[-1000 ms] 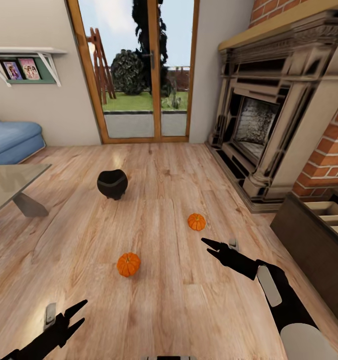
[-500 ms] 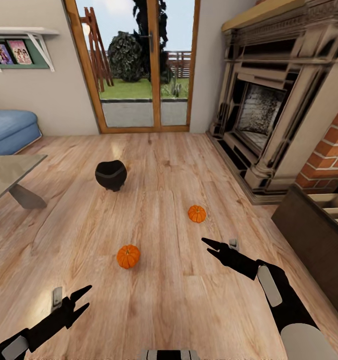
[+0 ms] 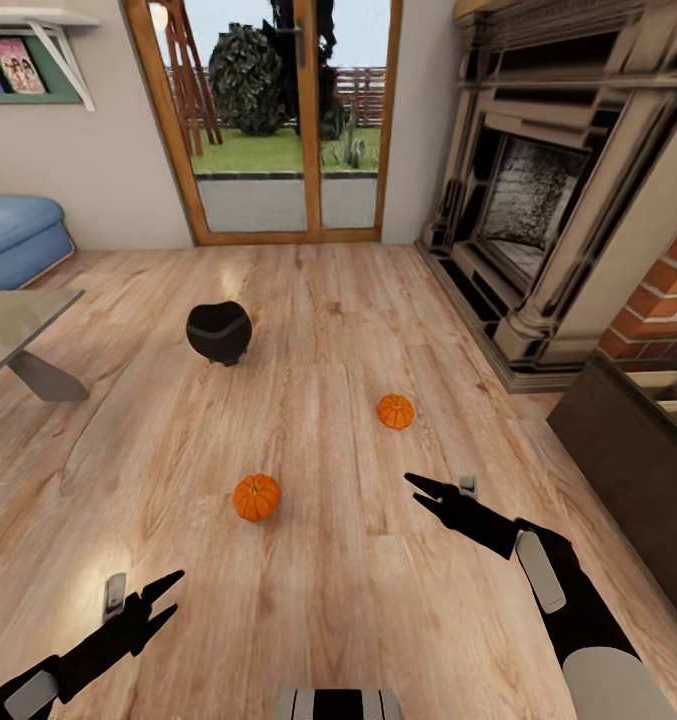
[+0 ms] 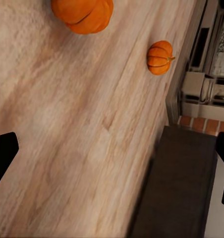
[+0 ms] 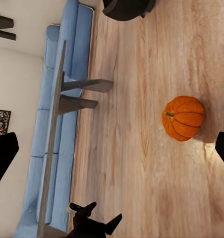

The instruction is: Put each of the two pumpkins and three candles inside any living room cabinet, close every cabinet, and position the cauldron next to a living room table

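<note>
- Two orange pumpkins sit on the wood floor in front of the robot. The near pumpkin [image 3: 256, 497] is between the two arms. The far pumpkin [image 3: 395, 411] is closer to the fireplace [image 3: 538, 200].
- The black cauldron [image 3: 219, 332] stands on the floor past the pumpkins, well apart from the grey coffee table [image 3: 13, 322] at the left.
- The dark brown cabinet [image 3: 638, 460] is at the right, and a pale drawer inside [image 3: 673, 385] shows at its top, so it looks open.
- I see no candles here.
- The left gripper [image 3: 163, 595] hangs low over the floor, jaws apart, holding nothing.
- The right gripper [image 3: 426, 492] is also empty, jaws apart. It points toward the gap between the two pumpkins.
- The job now looks like going to grab a pumpkin. The far pumpkin is a good pick for the right gripper, since it is on the cabinet side.
- To do it well, roll a bit closer first, so the arm does not have to stretch.
- Come down from above with the jaws wide, one on each side of the round body, not on the little stem.
- Close gently. A round pumpkin can roll away if one finger bumps it first.
</note>
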